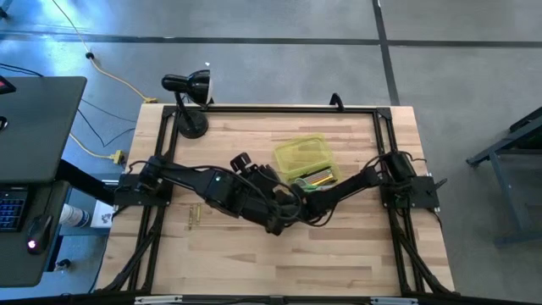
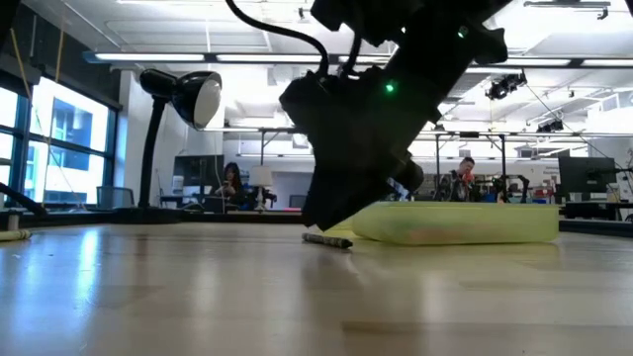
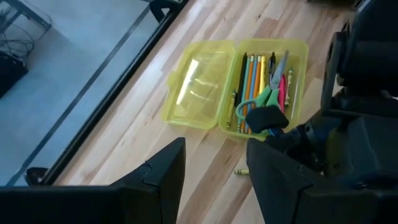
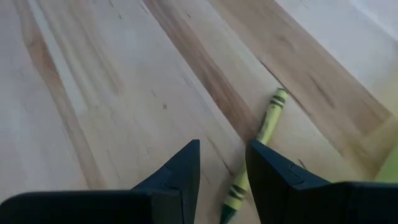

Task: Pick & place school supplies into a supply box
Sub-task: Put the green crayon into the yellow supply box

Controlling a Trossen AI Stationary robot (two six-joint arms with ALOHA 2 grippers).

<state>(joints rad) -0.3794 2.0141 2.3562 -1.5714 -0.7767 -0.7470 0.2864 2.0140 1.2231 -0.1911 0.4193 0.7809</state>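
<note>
The supply box (image 3: 267, 118) lies open on the table, its lid (image 3: 194, 84) flat beside the tray. In the tray lie several pens and pencils (image 3: 252, 74), green-handled scissors (image 3: 267, 93) and a red-pink marker (image 3: 282, 93). A yellow-green crayon (image 4: 261, 137) lies on the table just near of the box (image 1: 306, 163). My right gripper (image 4: 224, 155) is open low over the crayon, whose near end lies between the fingers; no touch shows. My left gripper (image 3: 214, 180) hangs open higher up, on the box's near side, with nothing in it.
A black desk lamp (image 1: 190, 93) stands at the table's far left corner. Yellow crayons lie on the left part of the table. Both arms cross close together at the table's middle (image 1: 271, 203). Bare wood stretches along the near edge (image 1: 279, 271).
</note>
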